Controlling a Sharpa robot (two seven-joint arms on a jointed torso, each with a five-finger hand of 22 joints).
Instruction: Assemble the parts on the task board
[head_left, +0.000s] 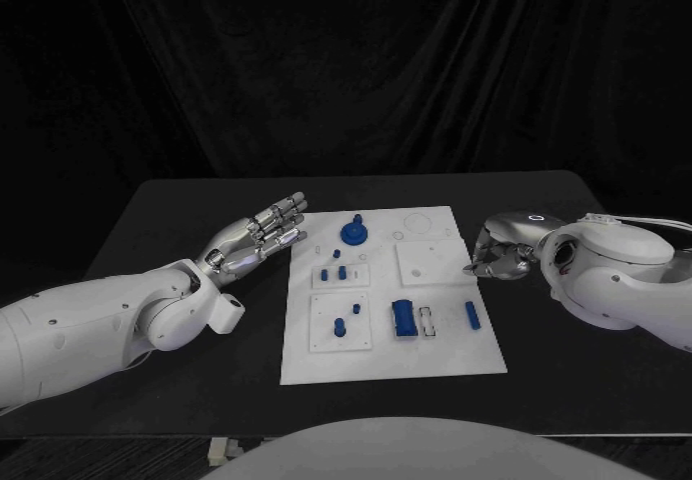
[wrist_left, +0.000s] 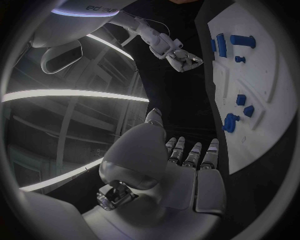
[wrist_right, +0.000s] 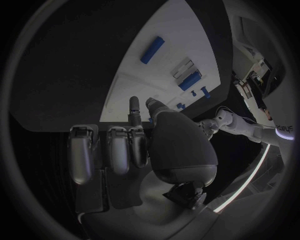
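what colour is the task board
White; the task board shows best in the head view.

A matt finish is shown by the flat white plastic-looking task board (head_left: 389, 360); metallic sheen is seen on the silver left hand (head_left: 257, 238); a black draped cloth backdrop (head_left: 346, 90) is seen.

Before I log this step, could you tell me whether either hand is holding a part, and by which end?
Nothing is held. The left hand hovers open beside the white task board; the right hand is curled, apparently empty.

Black table (head_left: 173, 215) spans frame w/ black curtain (head_left: 346, 80) hanging right behind table's far edge. Small pale object (head_left: 219, 452) just below table's near edge; can't tell what.
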